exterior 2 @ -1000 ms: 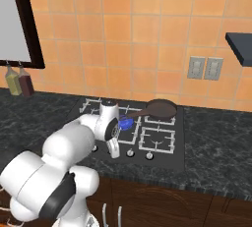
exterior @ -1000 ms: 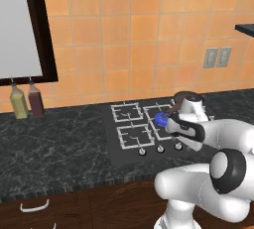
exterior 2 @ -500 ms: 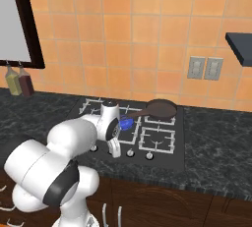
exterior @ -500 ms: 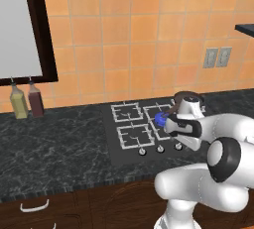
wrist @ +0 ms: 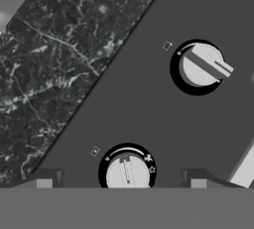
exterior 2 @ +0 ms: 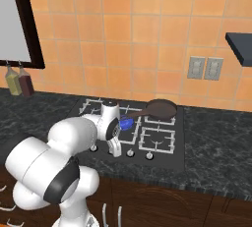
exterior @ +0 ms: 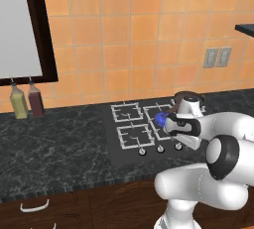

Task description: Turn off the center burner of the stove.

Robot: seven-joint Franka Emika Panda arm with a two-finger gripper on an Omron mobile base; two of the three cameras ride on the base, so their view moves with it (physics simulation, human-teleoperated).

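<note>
Down low over the stove's (exterior: 124,151) front edge, the end effector (wrist: 122,182) hangs spread, its 2 fingertips (wrist: 45,180) flanking a silver knob (wrist: 128,172) without touching it; another knob (wrist: 200,66) sits further along. Behind the wrist, the center burner (exterior: 159,119) glows blue on the cooktop, beside a dark skillet (exterior 2: 161,108) on the back right burner.

One stove (exterior: 130,141) sits mid-frame in the left base view, with one blue-lit center burner (exterior: 159,119). Three silver knobs (exterior: 160,148) show along its front edge there; two knobs (wrist: 200,67) appear in the hand view. One dark pan (exterior 2: 161,108) rests at center-right of the right base view. Two bottles (exterior: 19,100) stand at far left. Two wall outlets (exterior 2: 205,68) sit at right.
</note>
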